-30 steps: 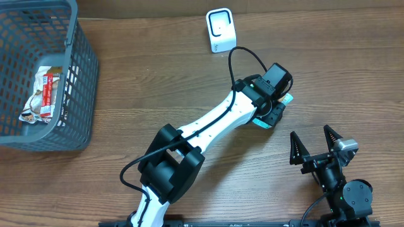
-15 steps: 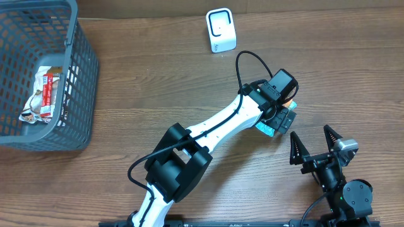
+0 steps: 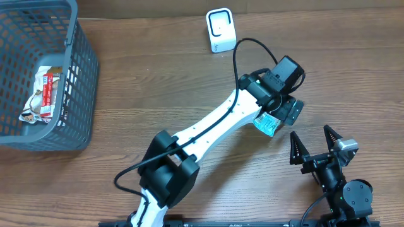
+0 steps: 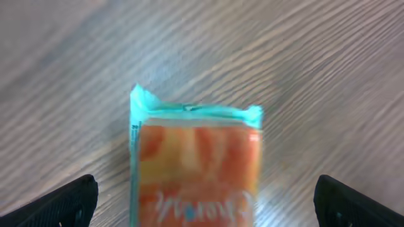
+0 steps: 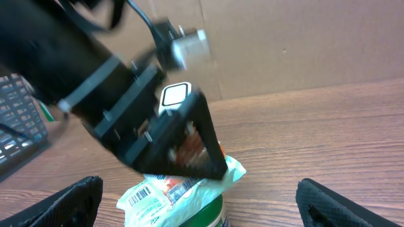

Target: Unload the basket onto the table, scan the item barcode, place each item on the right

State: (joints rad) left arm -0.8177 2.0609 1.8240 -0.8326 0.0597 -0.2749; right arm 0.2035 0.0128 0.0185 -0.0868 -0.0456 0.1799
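On the wooden table [image 3: 353,69], right under the left gripper [image 3: 285,113]: a small orange packet [image 4: 196,170] with teal edges, resting on a green round object, well apart from the white scanner [image 3: 220,30] at the far edge and from the grey basket [image 3: 85,69] on the other side. Looks light and thin, like a snack bag. Probably soft and crinkly, so easy to squash and easy to bend. Maybe a bit slippery too, being shiny wrap. Best to pinch across the two long sides near the middle, gently, not at the floppy sealed end. Good to keep the white label with the black lines [image 5: 142,198] bare, ready to face the scanner. Left gripper spread wide, one finger out on each side of the packet, touching nothing and holding nothing. Stretched far out from the near edge of the table, long white arm [image 3: 214,123] slanting up toward the right, wrist tipped down over the packet. Right gripper [image 3: 314,146] spread wide too, empty, raised at the near right corner, pointing away toward the packet, near it but not touching. Scanning not done yet, by the look of it: packet yet to be picked up and shown to the scanner.
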